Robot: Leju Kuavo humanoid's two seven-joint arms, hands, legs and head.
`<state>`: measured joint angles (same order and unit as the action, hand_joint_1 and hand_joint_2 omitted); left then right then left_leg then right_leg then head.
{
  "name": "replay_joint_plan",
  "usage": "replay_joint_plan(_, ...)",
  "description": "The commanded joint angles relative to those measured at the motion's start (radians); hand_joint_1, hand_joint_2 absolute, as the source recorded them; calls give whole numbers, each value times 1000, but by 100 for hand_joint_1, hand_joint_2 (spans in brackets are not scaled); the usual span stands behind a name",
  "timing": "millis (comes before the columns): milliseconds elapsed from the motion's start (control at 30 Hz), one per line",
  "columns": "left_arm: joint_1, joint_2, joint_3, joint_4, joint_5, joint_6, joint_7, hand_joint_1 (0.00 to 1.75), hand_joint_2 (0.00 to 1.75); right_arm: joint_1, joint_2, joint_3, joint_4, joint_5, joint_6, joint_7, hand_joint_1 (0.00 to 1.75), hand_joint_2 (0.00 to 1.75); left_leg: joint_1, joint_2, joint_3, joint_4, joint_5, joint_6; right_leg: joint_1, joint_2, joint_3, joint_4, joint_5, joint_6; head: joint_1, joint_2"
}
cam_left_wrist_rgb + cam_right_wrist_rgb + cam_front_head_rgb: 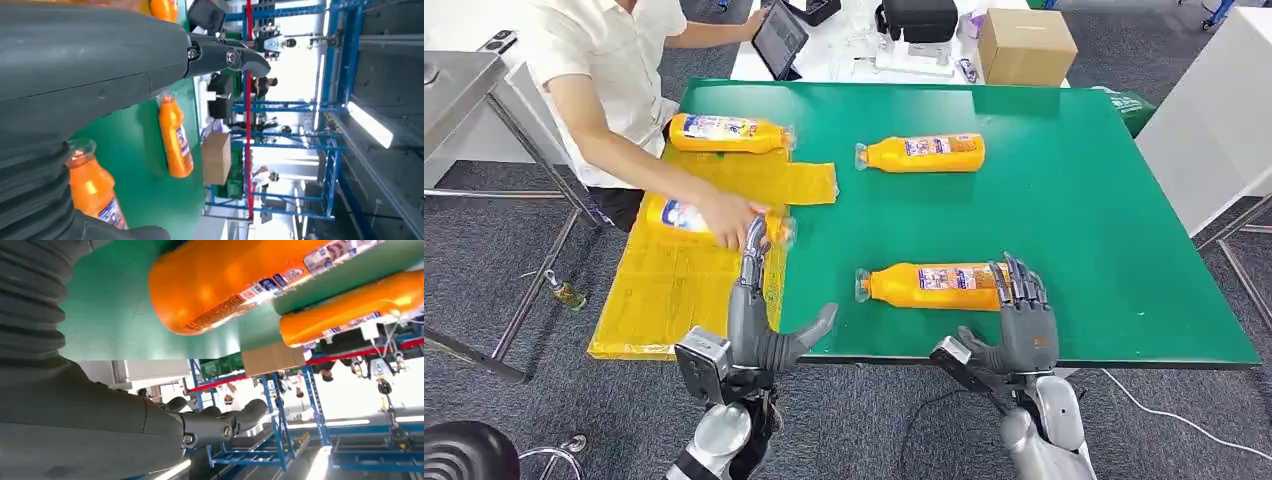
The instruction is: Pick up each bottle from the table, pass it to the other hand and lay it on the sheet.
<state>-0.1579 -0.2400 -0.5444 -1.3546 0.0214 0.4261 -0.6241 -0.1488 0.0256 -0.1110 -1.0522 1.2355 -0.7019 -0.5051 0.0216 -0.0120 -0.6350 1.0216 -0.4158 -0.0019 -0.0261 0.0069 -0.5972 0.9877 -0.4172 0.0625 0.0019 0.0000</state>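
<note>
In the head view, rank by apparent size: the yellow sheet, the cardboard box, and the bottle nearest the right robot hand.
1. yellow sheet, clearly largest.
2. bottle by the right robot hand.
3. cardboard box, which is farther away, so its true size is uncertain.

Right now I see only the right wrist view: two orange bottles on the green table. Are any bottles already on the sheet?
Observer: Yes, two lie on the yellow sheet: a far sheet bottle and a near sheet bottle.
Operator: Is somebody close to the sheet?
Observer: A person's hand rests on the near sheet bottle.
Operator: And where is the left robot hand?
Observer: The left robot hand reaches over the table's near edge, fingers beside that person's hand, holding nothing.
</note>
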Motion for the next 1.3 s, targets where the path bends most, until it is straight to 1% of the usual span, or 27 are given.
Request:
replay_joint_plan(33, -39, 40, -59, 20, 32, -9, 21, 0, 175, -151, -27, 28, 266, 25, 4, 55, 0, 175, 0, 3, 4, -1, -1, 2, 1, 2, 4, -2, 0, -3, 0, 0)
replay_joint_plan(133, -53, 33, -76, 36, 42, -15, 29, 0, 175, -209, -44, 79, 372, 29, 4, 95, 0, 175, 0, 4, 4, -1, -1, 1, 1, 3, 3, -1, 1, -2, 0, 0)
replay_joint_plan(200, -53, 33, -76, 36, 42, -15, 29, 0, 175, -209, -44, 79, 372, 29, 4, 95, 0, 175, 0, 4, 4, -1, -1, 1, 1, 3, 4, -2, 1, -3, 0, 0)
replay_joint_plan(267, -53, 33, -76, 36, 42, -15, 29, 0, 175, -209, -44, 79, 372, 29, 4, 95, 0, 175, 0, 2, 2, -1, 0, 1, 0, 1, 2, -1, 0, -2, 0, 0)
replay_joint_plan(333, -53, 33, -76, 36, 42, -15, 29, 0, 175, -209, -44, 79, 372, 29, 4, 95, 0, 175, 0, 3, 7, -2, -2, 2, 1, 1, 6, -2, -1, -4, 0, 0)
replay_joint_plan(367, -53, 33, -76, 36, 42, -15, 29, 0, 175, -209, -44, 79, 372, 29, 4, 95, 0, 175, 0, 2, 3, -1, 0, 1, 0, 0, 3, -1, 0, -2, 0, 0)
replay_joint_plan(433, -53, 33, -78, 36, 44, -16, 30, 0, 175, -216, -47, 85, 385, 30, 4, 100, 0, 175, 0, 2, 4, -1, -1, 1, 1, 1, 4, -1, 0, -2, 0, 0)
replay_joint_plan(467, -55, 29, -82, 40, 55, -19, 34, 0, 175, -238, -51, 98, 412, 36, 4, 119, 0, 175, 0, 2, 4, -1, -1, 1, 0, 1, 3, -1, 0, -2, 0, 0)
replay_joint_plan(500, -57, 27, -86, 43, 57, -20, 34, 0, 175, -250, -52, 104, 428, 39, 4, 125, 0, 175, 0, 3, 7, -1, -2, 2, 1, 1, 6, -2, -1, -3, 0, 0)
replay_joint_plan(567, -63, 20, -91, 59, 65, -23, 37, 0, 175, -288, -53, 118, 488, 39, 4, 140, 0, 175, 0, 3, 3, 0, -1, 1, 0, 2, 2, -1, 0, -2, 0, 0)
replay_joint_plan(600, -67, 16, -95, 68, 72, -24, 39, 0, 175, -304, -51, 128, 520, 43, 4, 151, 0, 175, 0, 4, 5, 0, -1, 2, 1, 2, 4, -1, 0, -3, 0, 0)
replay_joint_plan(667, -70, 11, -97, 80, 88, -21, 39, 0, 175, -324, -50, 142, 569, 45, 4, 166, 0, 175, 0, 3, 3, 0, 0, 2, 0, 1, 3, -1, 0, -2, 0, 0)
replay_joint_plan(767, -70, 13, -104, 85, 99, -21, 40, 0, 175, -327, -51, 168, 609, 51, 4, 179, 0, 175, 0, 4, 6, -1, -1, 2, 1, 1, 6, -2, 0, -4, 0, 0)
replay_joint_plan(800, -70, 14, -106, 88, 100, -21, 40, 0, 175, -331, -55, 177, 622, 54, 4, 183, 0, 175, 0, 2, 4, -1, 0, 1, 1, 0, 3, -1, 0, -2, 0, 0)
replay_joint_plan(867, -73, 12, -106, 100, 109, -20, 46, 0, 175, -347, -63, 203, 673, 67, 4, 205, 0, 175, 0, 1, 4, -1, 0, 1, 1, 0, 3, -1, 0, -2, 0, 0)
replay_joint_plan(900, -73, 12, -106, 102, 112, -20, 46, 0, 175, -353, -65, 211, 689, 70, 8, 212, 0, 175, 0, 1, 6, -1, -1, 2, 1, -1, 6, -2, 0, -3, 0, 0)
replay_joint_plan(933, -74, 12, -107, 103, 114, -21, 46, 0, 175, -362, -70, 223, 704, 73, 29, 220, 0, 175, 0, 2, 8, -2, -1, 2, 1, -1, 8, -3, -1, -4, 0, 0)
replay_joint_plan(967, -75, 13, -107, 103, 116, -22, 46, 0, 175, -369, -78, 235, 712, 80, 46, 231, 0, 175, 0, 2, 4, -1, 0, 1, 0, 0, 4, -1, 0, -2, 0, 0)
replay_joint_plan(1000, -75, 14, -107, 102, 117, -23, 45, 0, 175, -375, -84, 247, 716, 87, 59, 248, 26, 175, 0, 2, 7, -1, -1, 2, 1, 0, 6, -2, 0, -3, 0, 0)
replay_joint_plan(1033, -76, 15, -106, 101, 119, -23, 46, 0, 175, -379, -89, 251, 716, 90, 60, 256, 86, 175, 0, 3, 5, -1, 0, 1, 1, 0, 4, -1, 0, -2, 0, 0)
replay_joint_plan(1067, -78, 15, -107, 101, 119, -26, 46, 0, 175, -386, -97, 259, 723, 94, 72, 269, 96, 175, 0, 2, 4, -1, 0, 1, 0, 0, 4, -1, 0, -2, 0, 0)
replay_joint_plan(1100, -80, 15, -107, 101, 120, -26, 46, 0, 175, -390, -100, 258, 725, 89, 78, 270, 117, 175, 0, 2, 9, -2, -1, 3, 1, -1, 8, -3, -1, -4, 0, 0)
replay_joint_plan(1133, -80, 15, -107, 101, 120, -26, 46, 0, 175, -391, -101, 258, 725, 89, 78, 269, 117, 175, 0, 1, 5, -1, 0, 2, 1, -1, 5, -1, 0, -2, 0, 0)
replay_joint_plan(1167, -82, 14, -106, 102, 122, -27, 47, 0, 175, -397, -107, 265, 732, 94, 91, 281, 157, 175, 0, 1, 7, -1, 0, 2, 1, -1, 6, -2, 0, -3, 0, 0)
replay_joint_plan(1200, -83, 14, -106, 101, 123, -28, 47, 0, 175, -398, -110, 265, 737, 93, 99, 288, 169, 175, 0, 1, 5, -1, 1, 2, 0, -1, 4, -1, 0, -2, 0, 0)
replay_joint_plan(1267, -87, 13, -105, 102, 125, -29, 48, 0, 175, -402, -113, 271, 742, 97, 111, 293, 175, 175, 0, 1, 7, -1, 0, 2, 1, -2, 7, -2, 0, -3, 0, 0)
replay_joint_plan(1300, -87, 13, -105, 102, 125, -29, 48, 0, 175, -402, -113, 271, 742, 97, 111, 293, 175, 175, 0, 0, 5, -1, 1, 2, 1, -1, 5, -1, 0, -1, 0, 0)
